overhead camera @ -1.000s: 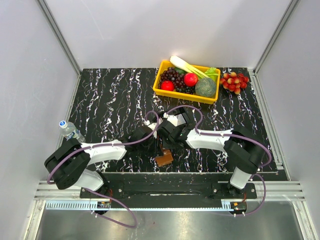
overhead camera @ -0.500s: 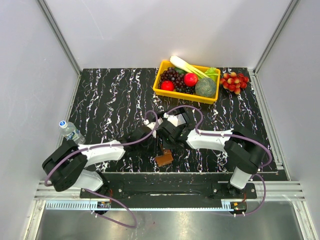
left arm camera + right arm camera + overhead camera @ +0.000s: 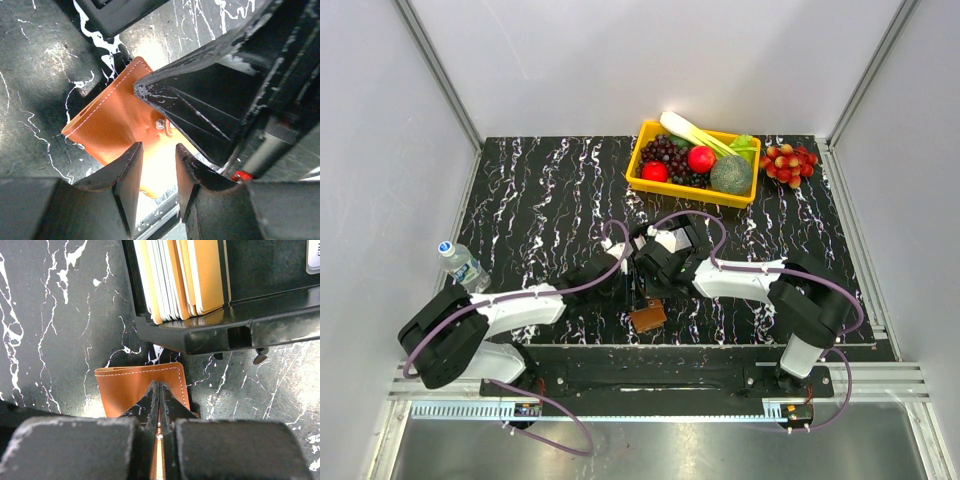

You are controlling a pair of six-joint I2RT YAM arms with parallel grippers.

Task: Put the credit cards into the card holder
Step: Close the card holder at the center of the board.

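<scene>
The card holder (image 3: 131,385) is a closed brown leather wallet lying flat near the table's front edge (image 3: 647,317); its snap (image 3: 160,124) shows in the left wrist view. My right gripper (image 3: 158,386) is shut, its tips pressing down on the wallet's top. My left gripper (image 3: 156,167) hovers over the card holder (image 3: 110,125) with its jaws apart and nothing between them. The credit cards (image 3: 177,275), orange, white and grey, stand on edge in a black open-topped box (image 3: 225,330) just beyond the wallet.
A yellow bin (image 3: 638,176) of fruit and vegetables sits at the back, with a bunch of red grapes (image 3: 790,162) to its right. A water bottle (image 3: 463,263) lies at the left edge. The table's front edge runs close in front of the wallet.
My left gripper's jaws have come apart from shut, and the left arm has drawn slightly left. The right gripper and the card holder stay where they were.
</scene>
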